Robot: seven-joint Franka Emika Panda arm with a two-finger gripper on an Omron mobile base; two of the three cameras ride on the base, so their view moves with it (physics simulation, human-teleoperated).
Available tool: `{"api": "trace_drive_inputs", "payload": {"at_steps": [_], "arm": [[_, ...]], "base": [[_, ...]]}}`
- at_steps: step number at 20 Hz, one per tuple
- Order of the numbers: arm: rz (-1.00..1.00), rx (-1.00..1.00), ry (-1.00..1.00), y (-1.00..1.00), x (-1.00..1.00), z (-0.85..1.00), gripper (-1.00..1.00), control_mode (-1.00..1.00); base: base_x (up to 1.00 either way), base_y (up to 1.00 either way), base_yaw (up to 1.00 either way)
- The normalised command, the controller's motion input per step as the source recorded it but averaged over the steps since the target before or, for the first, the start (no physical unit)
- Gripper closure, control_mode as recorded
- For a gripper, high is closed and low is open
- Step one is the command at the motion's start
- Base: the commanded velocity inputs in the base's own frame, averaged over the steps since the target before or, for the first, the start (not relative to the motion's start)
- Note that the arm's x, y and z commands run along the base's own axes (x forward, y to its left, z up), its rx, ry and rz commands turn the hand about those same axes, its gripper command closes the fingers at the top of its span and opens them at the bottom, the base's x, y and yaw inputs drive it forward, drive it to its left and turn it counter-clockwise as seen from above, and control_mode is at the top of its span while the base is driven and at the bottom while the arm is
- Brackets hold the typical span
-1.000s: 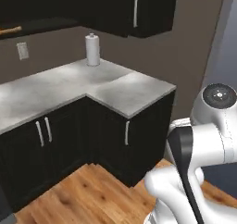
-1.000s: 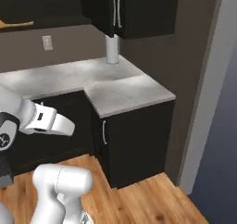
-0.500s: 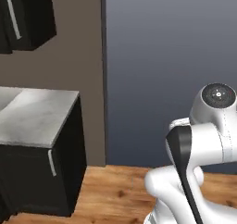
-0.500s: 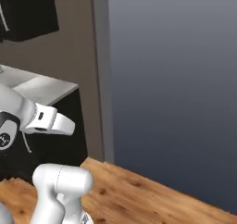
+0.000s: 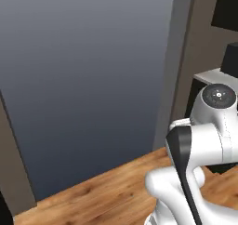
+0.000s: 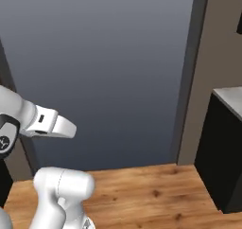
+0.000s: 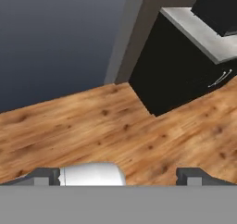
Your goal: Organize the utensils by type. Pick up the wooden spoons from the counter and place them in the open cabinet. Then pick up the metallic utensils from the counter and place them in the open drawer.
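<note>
Since half a second ago your base has turned further, so both base views have swung off the corner cabinets onto a broad grey-blue wall [image 5: 88, 80], and only a sliver of the counter [image 6: 231, 98] shows at the right edge, on a black base cabinet [image 6: 220, 157]. No wooden spoon, metallic utensil, open cabinet or open drawer can be made out. Your arm [image 5: 204, 140] is folded close over the base, its forearm pointing level to the right in the right base view. In the hand view the gripper [image 7: 120, 176] looks down at bare wood floor [image 7: 92, 130]; its 2 dark fingertips [image 7: 44, 177] sit wide apart with a white rounded shape showing between them. There the counter end and its black cabinet stand at upper right, well apart from the fingers, with open floor between.
</note>
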Motion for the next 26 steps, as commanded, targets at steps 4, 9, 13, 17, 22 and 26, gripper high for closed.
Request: {"api": "trace_drive_inputs", "payload": {"at_steps": [4,9,13,17,22,26], "arm": [[0.0,0.0,0.0,0.0,0.0,0.0,-1.0,1.0],[0.0,0.0,0.0,0.0,0.0,0.0,-1.0,1.0],[0.0,0.0,0.0,0.0,0.0,0.0,-1.0,1.0],[0.0,0.0,0.0,0.0,0.0,0.0,-1.0,1.0],[0.0,0.0,0.0,0.0,0.0,0.0,-1.0,1.0],[0.0,0.0,0.0,0.0,0.0,0.0,-1.0,1.0]], "base": [[0.0,-0.47,-0.71],[0.06,-0.78,-0.38],[0.3,-0.86,-0.16],[0.43,-0.86,-0.04],[0.55,-0.87,0.0],[0.5,-0.91,0.0]]}}
